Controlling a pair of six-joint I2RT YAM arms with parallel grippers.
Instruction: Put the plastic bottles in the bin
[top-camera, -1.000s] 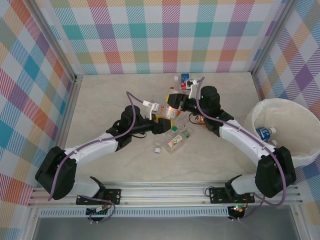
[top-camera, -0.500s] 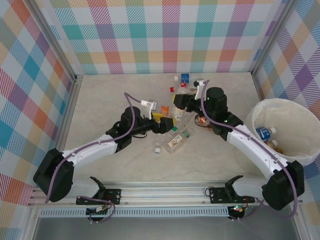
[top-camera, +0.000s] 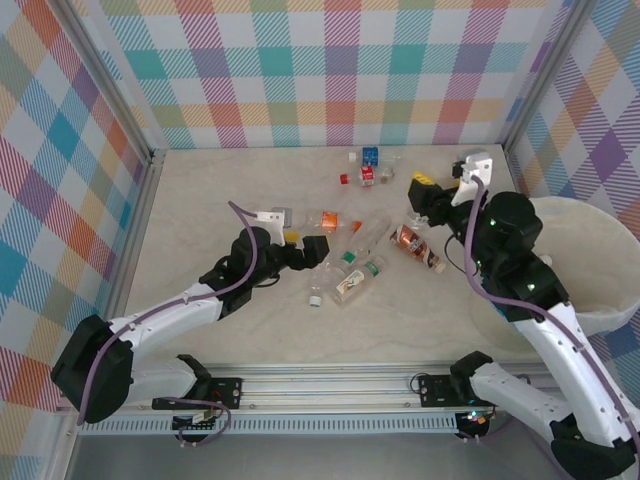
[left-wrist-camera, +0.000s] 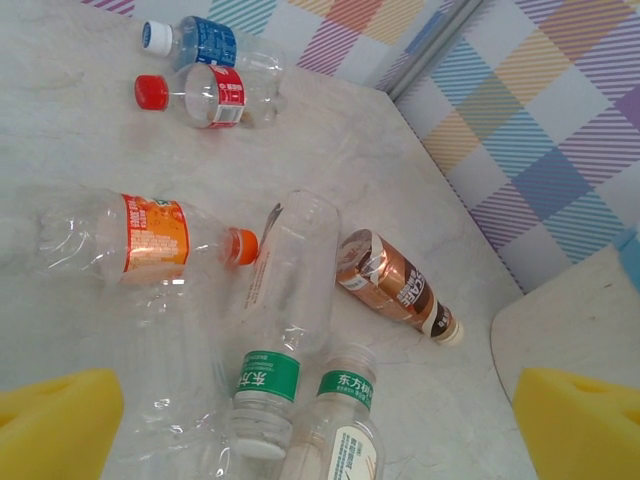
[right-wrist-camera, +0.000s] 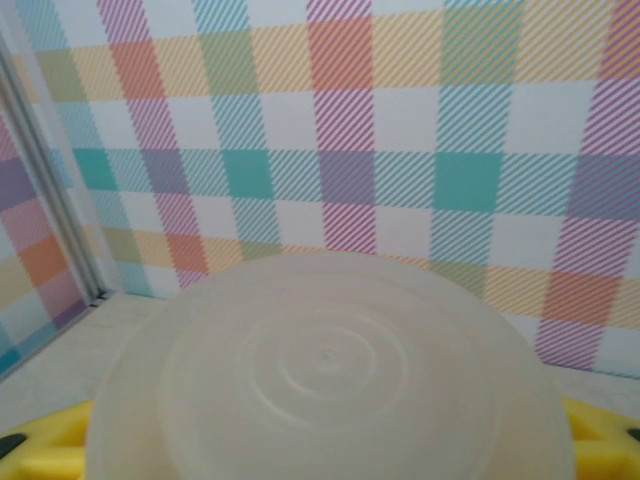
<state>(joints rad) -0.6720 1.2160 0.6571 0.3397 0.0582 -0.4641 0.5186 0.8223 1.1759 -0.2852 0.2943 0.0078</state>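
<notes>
- Your plastic bottles (left-wrist-camera: 285, 290) lie loose in the middle of the counter (top-camera: 220, 190): an orange-label bottle (left-wrist-camera: 150, 240), two green-label bottles (left-wrist-camera: 268, 378) and a brown bottle (left-wrist-camera: 390, 285).
- A red-capped bottle (left-wrist-camera: 205, 95) and a blue-label bottle (left-wrist-camera: 210, 42) lie farther back.
- Your right hand (top-camera: 428, 190) grips one clear bottle (right-wrist-camera: 330, 380), base toward its camera, beside the bin (top-camera: 600, 250).
- Your left hand (top-camera: 305, 246) stands wide and empty at the cluster.

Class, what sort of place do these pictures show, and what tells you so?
Probably a robot test cell, not a home: checked walls on a metal frame, arms bolted to a rail, plastic bottles strewn near a bin.
</notes>
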